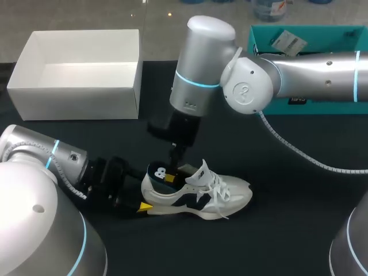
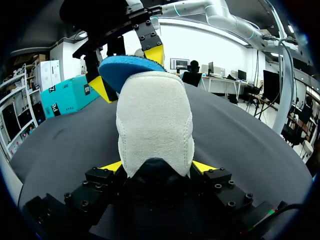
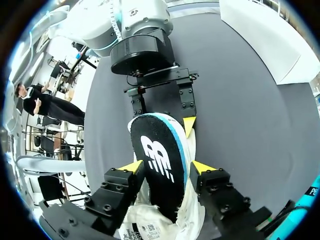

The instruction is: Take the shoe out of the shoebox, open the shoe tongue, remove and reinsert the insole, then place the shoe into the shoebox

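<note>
Surface: black-covered table [image 1: 299, 230], taking up most of the head view.

Item 1, right gripper [image 3: 167, 167]: hangs from the arm entering at the right of the head view, over the shoe's opening at lower centre. The fingers are set wide but clamped across the insole [image 3: 159, 150], with one yellow tip on each long edge. The insole's heel end is lifted above the collar, and its blue underside shows in the left wrist view. Its front end is hidden inside the shoe.

Item 2, left gripper [image 2: 157, 167]: low at the lower left of the head view, fingers closed on the shoe [image 1: 198, 195] from both sides of the heel, bracing it on its sole.

Hazard, judged: the insole is gripped by its edges only, so it may buckle or slip free if it drags on the lining. A hard pull could also tug the shoe out of the left gripper's hold, or snag the raised tongue [image 1: 202, 171] and loose laces.

Position: the shoe lies toe toward the right of the frame, with its heel between the left fingers and its opening directly under the right gripper.

Item 3, shoebox [image 1: 75, 103]: white, open, upper left, well apart from the shoe.

Item 4, teal box [image 1: 259, 40]: upper right, partly behind the right arm.
</note>
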